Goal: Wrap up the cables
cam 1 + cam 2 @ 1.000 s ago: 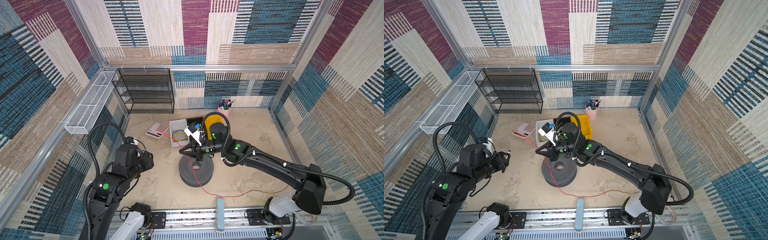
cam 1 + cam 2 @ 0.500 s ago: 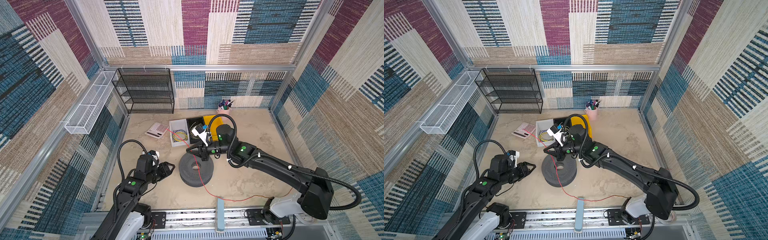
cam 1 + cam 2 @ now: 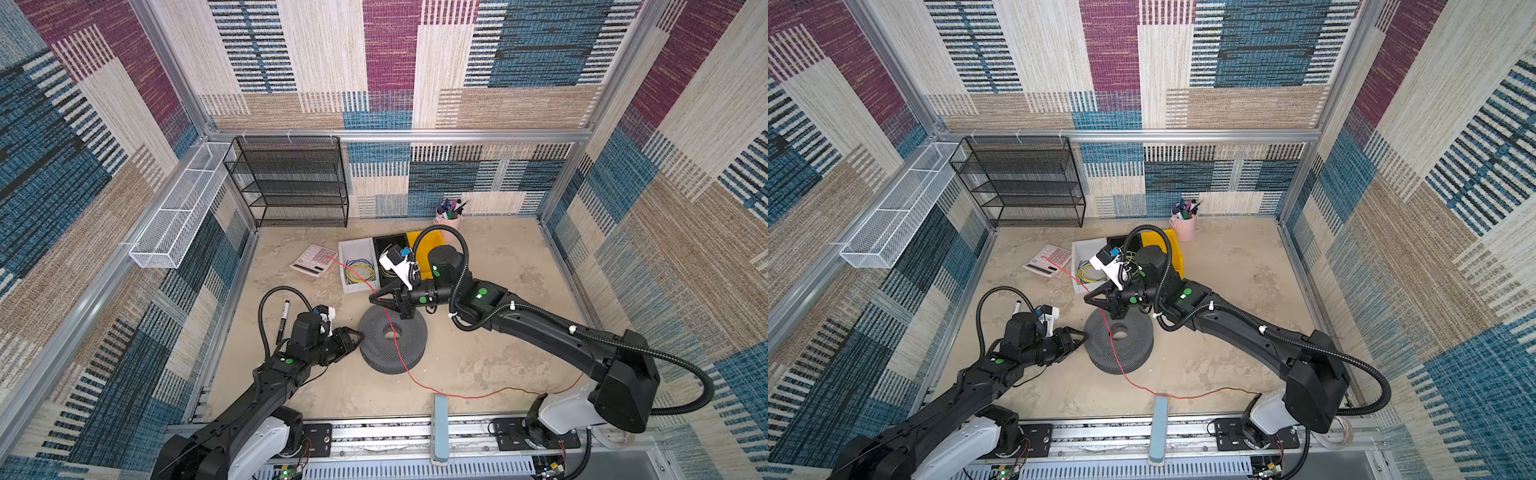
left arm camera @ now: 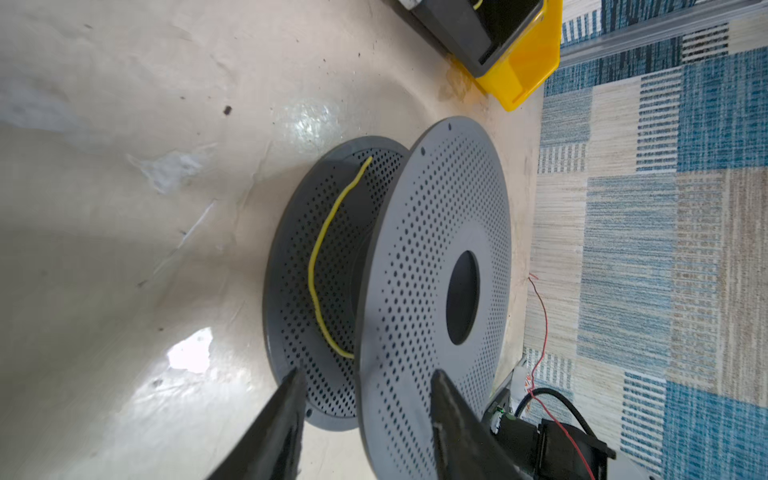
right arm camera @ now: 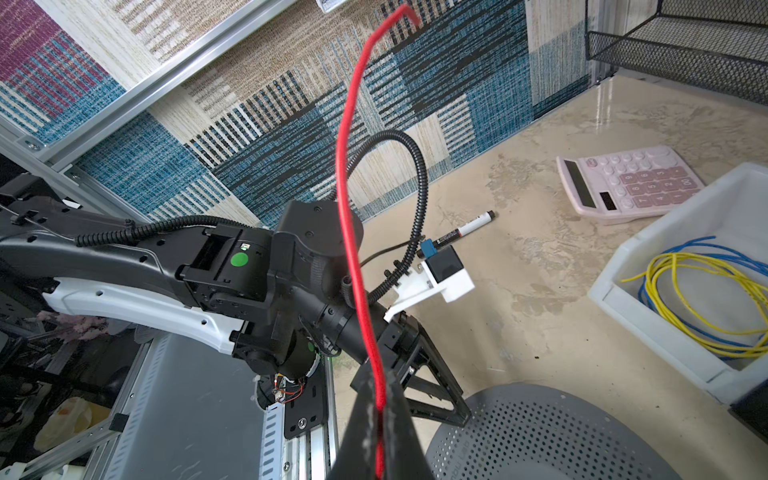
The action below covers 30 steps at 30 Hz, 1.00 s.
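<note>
The cables are one red wire. It runs from beside the calculator, through my right gripper, across the grey perforated spool and along the front of the floor to the right. My right gripper hovers over the spool's far left rim, shut on the red wire. My left gripper is open at the spool's left edge, fingers either side of the upper flange. A yellow wire lies round the core.
Behind the spool are a pink calculator, a white bin of yellow and blue wire, a black bin and a yellow bin. A marker lies left. A pen cup and black mesh shelf stand at the back.
My left arm has swung in from the left wall and lowered its open gripper to the spool's left edge. My right gripper has drawn the red wire slightly back and right.
</note>
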Tool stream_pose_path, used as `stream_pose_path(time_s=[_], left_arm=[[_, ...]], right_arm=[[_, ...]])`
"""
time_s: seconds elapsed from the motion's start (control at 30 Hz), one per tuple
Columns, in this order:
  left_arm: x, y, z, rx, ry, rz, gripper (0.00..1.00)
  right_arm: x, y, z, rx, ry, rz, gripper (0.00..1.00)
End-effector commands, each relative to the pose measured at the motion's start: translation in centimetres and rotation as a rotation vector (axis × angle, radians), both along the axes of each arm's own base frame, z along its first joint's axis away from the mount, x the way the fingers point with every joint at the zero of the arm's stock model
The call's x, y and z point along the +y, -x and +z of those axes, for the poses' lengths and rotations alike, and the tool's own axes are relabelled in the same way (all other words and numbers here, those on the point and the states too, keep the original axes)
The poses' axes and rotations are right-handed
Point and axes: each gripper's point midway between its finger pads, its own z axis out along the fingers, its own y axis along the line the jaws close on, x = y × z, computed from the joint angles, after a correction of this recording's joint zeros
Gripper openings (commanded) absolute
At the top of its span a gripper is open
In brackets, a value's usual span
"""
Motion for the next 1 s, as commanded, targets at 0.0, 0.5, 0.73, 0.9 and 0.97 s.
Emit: stream_pose_path(time_s=[0.0,0.5,0.73,0.9,0.97], left_arm=[[-0.7,-1.0,1.0,-0.08,0.038,-0.015,0.5],[-1.9,-1.7,-0.7,-0.085,0.126,-0.027,0.39],[-1.6,-1.5,-2.6,-0.025,0.098,-0.012,0.22],[-1.2,-1.1,-2.9,-0.003,0.07,0.002,0.04],[-1.0,-1.0,-2.4,-0.005,0.063,0.004,0.0]], right_arm=[[0.3,0.2,0.6,-0.01,-0.014,0.024,0.0],[0.8,0.0,0.3,-0.001,-0.012,0.041,0.0],[0.8,0.0,0.4,-0.002,-0.013,0.037,0.0],[0.7,0.0,0.5,-0.007,-0.013,0.032,0.0],[0.6,0.0,0.7,-0.014,-0.013,0.029,0.0]])
